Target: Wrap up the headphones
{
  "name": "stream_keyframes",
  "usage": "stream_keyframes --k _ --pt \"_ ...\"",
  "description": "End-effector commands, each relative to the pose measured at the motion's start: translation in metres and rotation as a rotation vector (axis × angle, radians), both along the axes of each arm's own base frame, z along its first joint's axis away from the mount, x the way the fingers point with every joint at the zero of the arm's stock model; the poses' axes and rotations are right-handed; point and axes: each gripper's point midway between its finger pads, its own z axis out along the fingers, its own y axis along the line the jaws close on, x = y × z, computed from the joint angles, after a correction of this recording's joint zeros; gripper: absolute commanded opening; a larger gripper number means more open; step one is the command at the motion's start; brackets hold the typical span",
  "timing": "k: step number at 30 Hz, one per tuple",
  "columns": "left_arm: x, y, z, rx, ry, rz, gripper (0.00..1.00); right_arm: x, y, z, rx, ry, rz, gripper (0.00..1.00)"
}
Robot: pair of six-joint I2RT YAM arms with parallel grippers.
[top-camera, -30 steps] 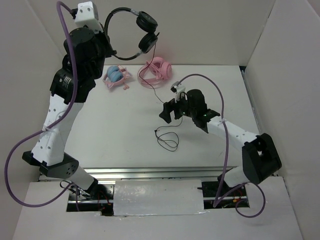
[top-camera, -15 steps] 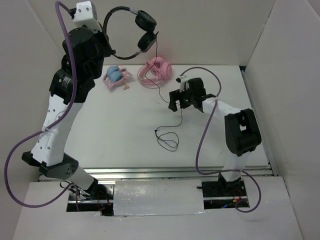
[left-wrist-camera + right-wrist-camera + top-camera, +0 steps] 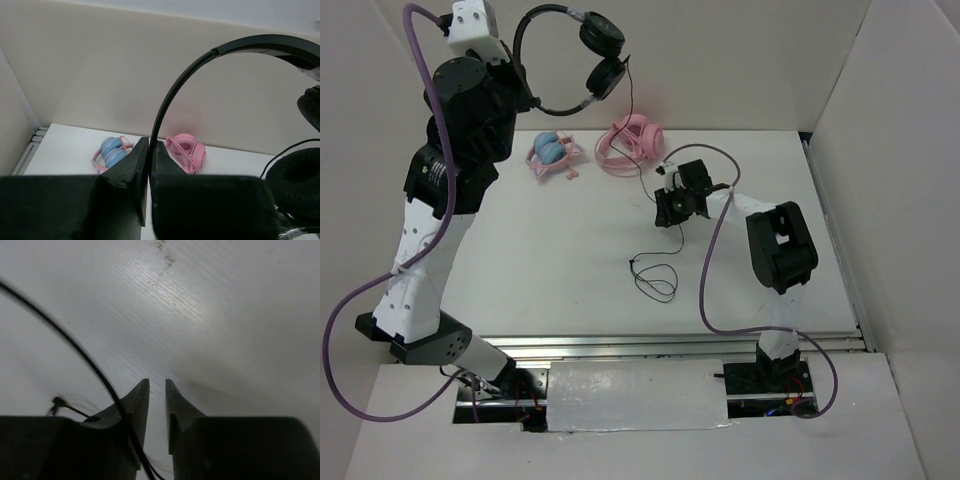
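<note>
above the smooth white surface (image 3: 550, 250), the left end effector (image 3: 149, 150) clamps the thin curved headband of the black headphones (image 3: 582, 60), whose thin cable trails across the nearly closed, empty right end effector (image 3: 157, 390).

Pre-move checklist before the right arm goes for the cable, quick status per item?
1. Left gripper clamped on the headphones headband: ok, fingers closed on the band.
2. Headphones lifted off the table: ok, held high.
3. Cable hanging to the table, loose end coiled there: ok.
4. Right gripper has the cable between its fingers: not ok yet, the cable crosses over the left finger into the gap; jaws nearly shut.
5. Pink headphones and blue-cupped headphones apart from the cable: cannot tell, the cable runs close by the pink pair.
</note>
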Motion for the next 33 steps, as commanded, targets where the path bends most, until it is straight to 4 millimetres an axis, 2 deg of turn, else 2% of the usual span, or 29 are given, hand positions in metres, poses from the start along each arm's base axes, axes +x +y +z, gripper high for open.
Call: stream_keyframes --k 1,3,4,6,7,8,9,10,11,12,13,14,15,16,18,19,20,21,22,23,24,25,26,27,29,31,32,33 --pt "-0.013 0.016 0.039 -0.086 -0.128 0.043 0.00 -0.018 0.011 0.024 0.065 0.007 0.025 0.22" --pt "-0.003 0.013 0.029 -0.087 -0.111 0.060 0.00 -0.027 0.008 0.027 0.061 -0.001 -0.032 0.00" --pt "0.002 0.016 0.024 -0.088 -0.102 0.076 0.00 -0.052 0.006 0.026 0.046 0.004 -0.041 0.00" --pt "0.022 0.009 0.004 -0.095 -0.056 0.058 0.00 -0.070 0.007 0.031 0.043 -0.031 -0.100 0.00" --pt "0.030 0.016 -0.001 -0.123 -0.047 0.073 0.00 -0.089 0.002 0.036 0.005 -0.066 -0.134 0.00" --pt "0.046 0.012 -0.017 -0.117 -0.015 0.070 0.00 -0.101 0.000 0.038 -0.013 -0.062 -0.156 0.00" --pt "0.059 0.019 -0.035 -0.114 0.022 0.103 0.00 -0.109 -0.011 0.052 -0.024 -0.099 -0.226 0.00" --pt "0.067 0.022 -0.045 -0.118 0.042 0.125 0.00 -0.121 -0.007 0.060 -0.035 -0.119 -0.230 0.00" --pt "0.081 0.020 -0.064 -0.112 0.075 0.144 0.00 -0.133 -0.014 0.063 -0.075 -0.114 -0.249 0.00" --pt "0.093 0.018 -0.085 -0.104 0.108 0.157 0.00 -0.137 -0.015 0.093 -0.046 -0.169 -0.276 0.00" --pt "0.100 0.017 -0.099 -0.108 0.126 0.168 0.00 -0.145 -0.014 0.106 -0.067 -0.211 -0.280 0.00" --pt "0.113 0.013 -0.131 -0.085 0.183 0.175 0.00 -0.155 -0.018 0.114 -0.098 -0.213 -0.274 0.00" --pt "0.119 0.007 -0.141 -0.091 0.189 0.162 0.00 -0.157 -0.015 0.146 -0.060 -0.271 -0.279 0.00" --pt "0.124 0.002 -0.153 -0.089 0.204 0.152 0.00 -0.162 -0.014 0.159 -0.068 -0.301 -0.264 0.00" --pt "0.136 -0.013 -0.192 -0.073 0.253 0.114 0.00 -0.175 -0.013 0.181 -0.112 -0.364 -0.246 0.00" --pt "0.137 -0.025 -0.202 -0.044 0.262 0.059 0.00 -0.176 -0.010 0.209 -0.099 -0.420 -0.233 0.00" --pt "0.137 -0.033 -0.209 -0.025 0.261 0.025 0.00 -0.176 -0.014 0.220 -0.131 -0.455 -0.243 0.00" --pt "0.136 -0.047 -0.229 -0.005 0.269 -0.013 0.00 -0.178 -0.006 0.244 -0.106 -0.498 -0.231 0.00" --pt "0.132 -0.058 -0.237 0.038 0.275 -0.071 0.00 -0.176 -0.006 0.256 -0.117 -0.533 -0.220 0.00" --pt "0.126 -0.065 -0.235 0.050 0.257 -0.113 0.00 -0.175 -0.005 0.266 -0.123 -0.556 -0.208 0.00" --pt "0.123 -0.074 -0.255 0.066 0.257 -0.151 0.00 -0.171 -0.003 0.284 -0.106 -0.588 -0.211 0.00" --pt "0.116 -0.084 -0.262 0.105 0.255 -0.208 0.00 -0.168 -0.003 0.293 -0.104 -0.609 -0.207 0.00" --pt "0.105 -0.096 -0.259 0.109 0.235 -0.291 0.00 -0.164 -0.004 0.302 -0.128 -0.648 -0.184 0.00" --pt "0.096 -0.103 -0.279 0.127 0.249 -0.330 0.00 -0.156 -0.008 0.315 -0.129 -0.673 -0.209 0.00" --pt "0.076 -0.118 -0.294 0.145 0.249 -0.436 0.00 -0.145 -0.014 0.331 -0.130 -0.707 -0.202 0.00" --pt "0.064 -0.123 -0.298 0.156 0.245 -0.483 0.00 -0.140 -0.015 0.337 -0.134 -0.712 -0.180 0.00" --pt "0.059 -0.125 -0.311 0.164 0.259 -0.502 0.00 -0.137 -0.015 0.341 -0.142 -0.726 -0.162 0.00" --pt "0.054 -0.128 -0.313 0.182 0.250 -0.530 0.00 -0.131 -0.022 0.344 -0.156 -0.738 -0.179 0.00"
